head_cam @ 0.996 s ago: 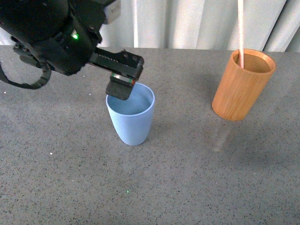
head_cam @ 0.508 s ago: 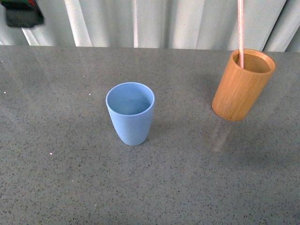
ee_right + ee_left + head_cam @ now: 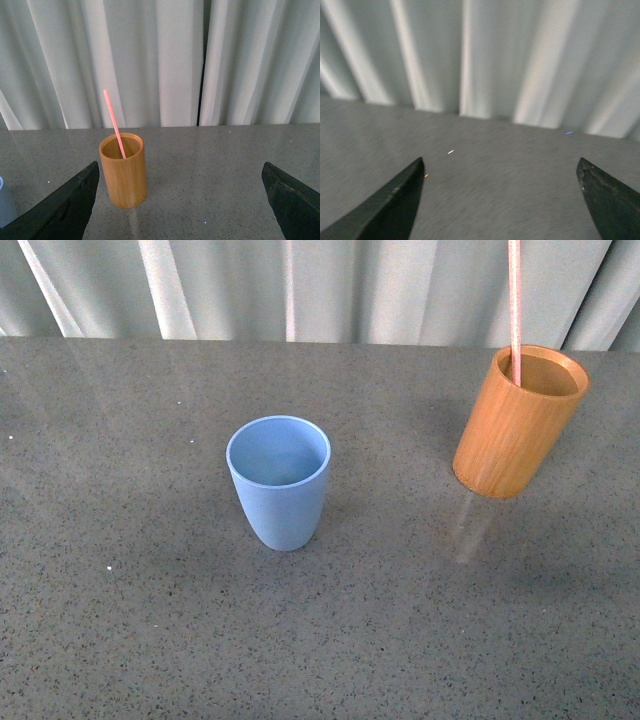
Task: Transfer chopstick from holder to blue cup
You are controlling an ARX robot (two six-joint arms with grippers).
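**Front view.**
- Chopstick [image 3: 515, 310]: pale pink, standing in the holder [image 3: 518, 420]. Its lower end is hidden inside and its upper end is cut off by the picture; the holder's rim props it near upright.
- Holder: orange-brown cylinder, far right on the grey table [image 3: 120, 620].
- Blue cup [image 3: 278, 480]: mouth up, empty, well apart from the holder toward the centre, so its open mouth can receive the stick.
- Arms: neither in view. Transfer judged not yet begun.

**Left wrist view (blurred).**
- Left gripper [image 3: 500, 167]: jaws spread wide, nothing between them. Only table and pale curtain [image 3: 485, 55] lie ahead, with no task item in sight.

**Right wrist view.**
- Right gripper [image 3: 180, 167]: jaws spread wide, empty, facing the holder and well short of it.
- Chopstick: leans on the rim with most of its length exposed above, the likely place to grip.
- Blue cup: only a sliver shows.
- Judgement: being on the holder's side, the right arm seems the one to make the pick
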